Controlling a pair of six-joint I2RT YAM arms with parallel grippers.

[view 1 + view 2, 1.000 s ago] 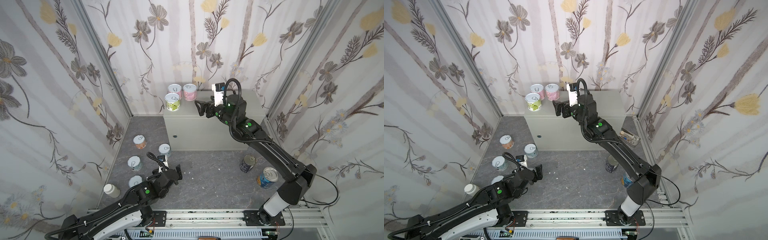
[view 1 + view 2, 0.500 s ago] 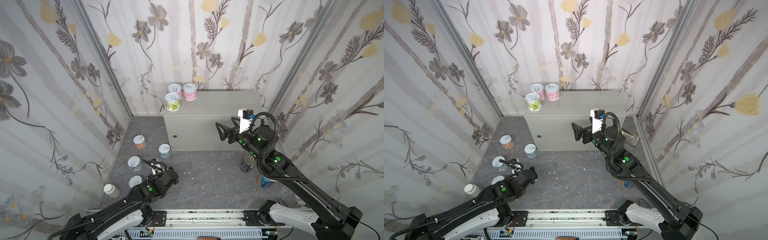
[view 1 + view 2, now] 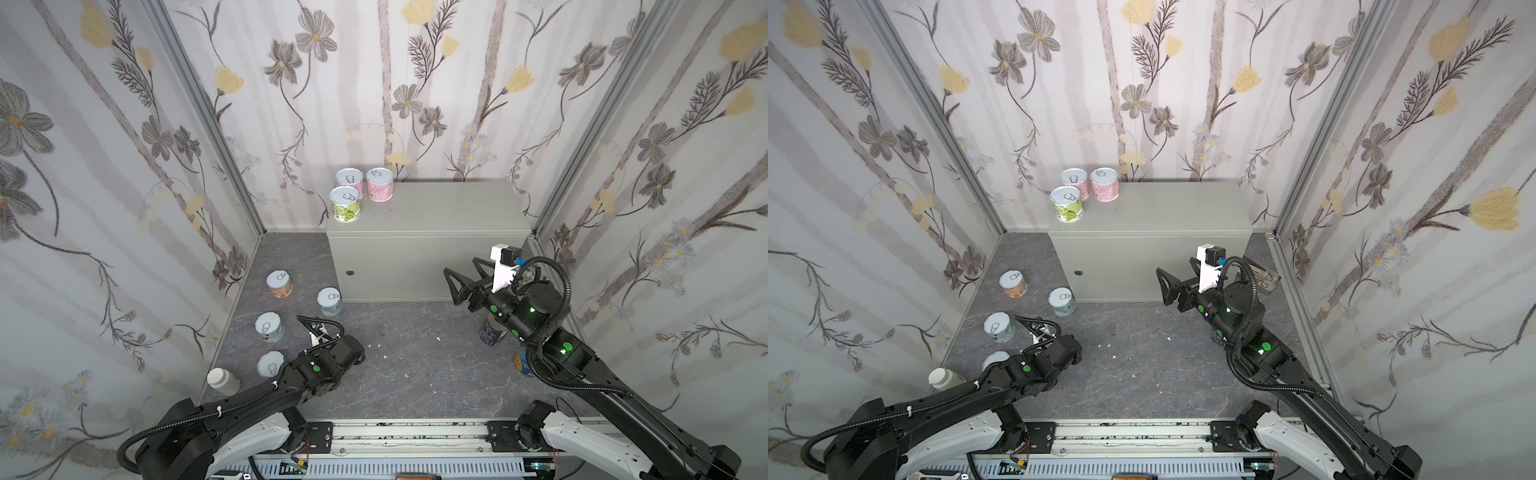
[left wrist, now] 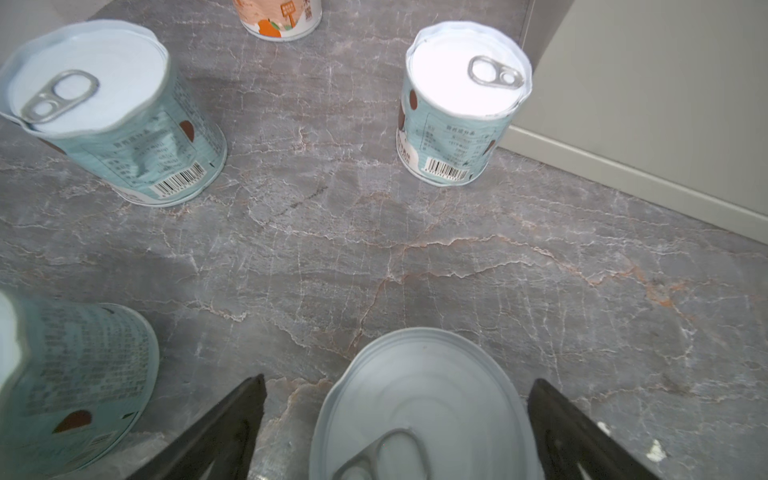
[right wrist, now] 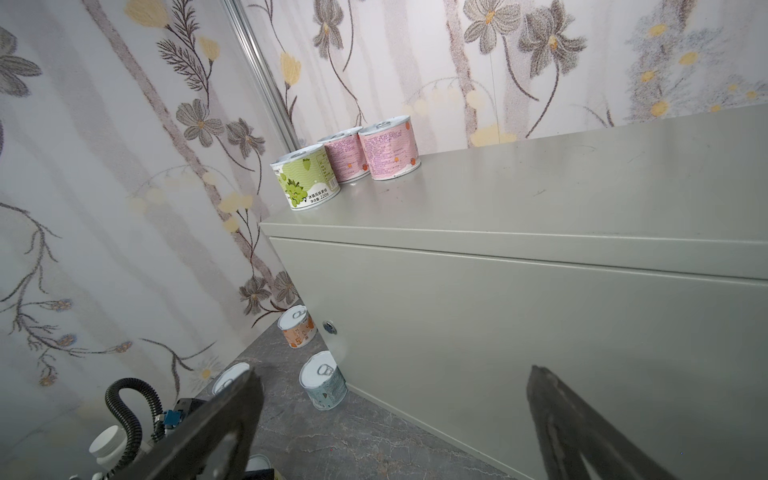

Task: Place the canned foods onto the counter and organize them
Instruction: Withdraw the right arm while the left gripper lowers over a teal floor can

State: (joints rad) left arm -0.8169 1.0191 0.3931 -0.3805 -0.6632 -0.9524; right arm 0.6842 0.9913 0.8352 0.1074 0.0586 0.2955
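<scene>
Both top views: a green can [image 3: 345, 204] and two pink cans [image 3: 379, 184] stand on the counter [image 3: 436, 216], at its left rear corner.

Left wrist view: the left gripper [image 4: 399, 399], jaws wide, straddles a pale-lidded can [image 4: 424, 382] (apparently without contact) on the floor [image 4: 415, 249] off the counter's left front.

Right wrist view: the right gripper [image 5: 392, 378], wide and empty, faces the counter's front.

Short pale-blue paper-labelled cans [image 4: 449, 149] carry white lids [image 4: 457, 95]; the pale grey-green metal box [image 3: 436, 212] looks matt, the dark marbled floor [image 3: 415, 357] smooth.
</scene>
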